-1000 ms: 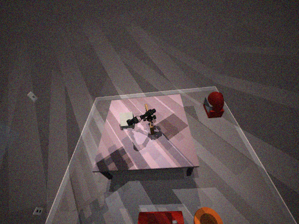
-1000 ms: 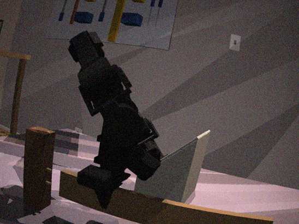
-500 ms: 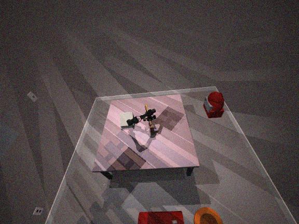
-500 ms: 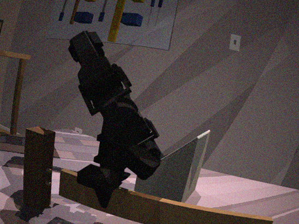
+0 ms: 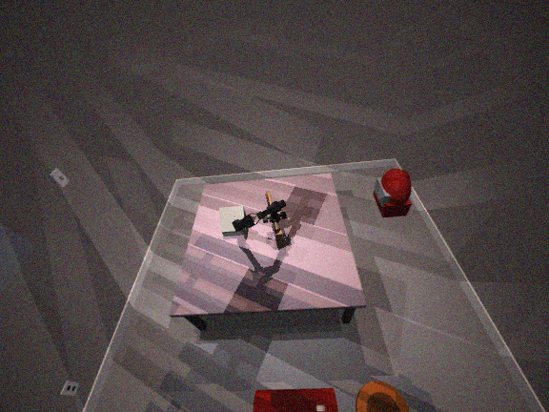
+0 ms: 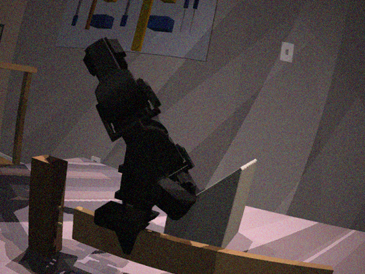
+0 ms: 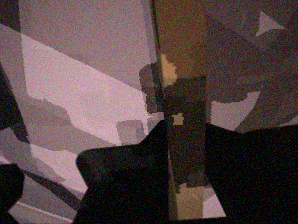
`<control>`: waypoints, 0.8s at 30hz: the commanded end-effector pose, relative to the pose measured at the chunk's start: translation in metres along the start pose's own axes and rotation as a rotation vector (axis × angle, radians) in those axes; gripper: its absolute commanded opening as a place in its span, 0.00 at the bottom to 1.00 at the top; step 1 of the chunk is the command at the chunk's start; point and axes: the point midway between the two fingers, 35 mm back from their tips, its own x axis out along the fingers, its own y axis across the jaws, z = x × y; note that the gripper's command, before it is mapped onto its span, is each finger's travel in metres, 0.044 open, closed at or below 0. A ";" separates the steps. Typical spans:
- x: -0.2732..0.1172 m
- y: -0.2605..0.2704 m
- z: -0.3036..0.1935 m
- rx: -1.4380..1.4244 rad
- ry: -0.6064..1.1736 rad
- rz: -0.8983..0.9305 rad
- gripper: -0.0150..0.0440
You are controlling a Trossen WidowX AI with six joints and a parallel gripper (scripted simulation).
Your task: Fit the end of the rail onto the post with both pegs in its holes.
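The wooden rail (image 5: 268, 196) (image 6: 183, 253) (image 7: 182, 35) runs long and narrow. In the exterior view its near end is raised off the table, with a small gap between it and the upright wooden post (image 5: 281, 241) (image 6: 45, 205). The upper peg (image 6: 60, 208) and lower peg (image 6: 59, 224) stick out toward the rail end, at about its height. The holes are hidden. My gripper (image 5: 276, 220) (image 6: 130, 236) (image 7: 174, 122) is shut on the rail, a little back from the near end. The footboard block and bracket cannot be made out, so the far end's seating cannot be told.
A pale block (image 5: 232, 218) (image 6: 218, 211) with a sloping top stands behind the rail, beside the arm. The pink-lit table (image 5: 319, 281) carries strong striped shadows. A red round-topped object (image 5: 396, 188) stands off the table to the right.
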 end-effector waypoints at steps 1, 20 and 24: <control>-0.002 -0.001 0.000 0.001 -0.005 -0.008 0.25; -0.002 0.000 0.000 0.001 -0.006 -0.008 0.25; -0.002 0.000 0.002 0.001 -0.006 -0.008 0.25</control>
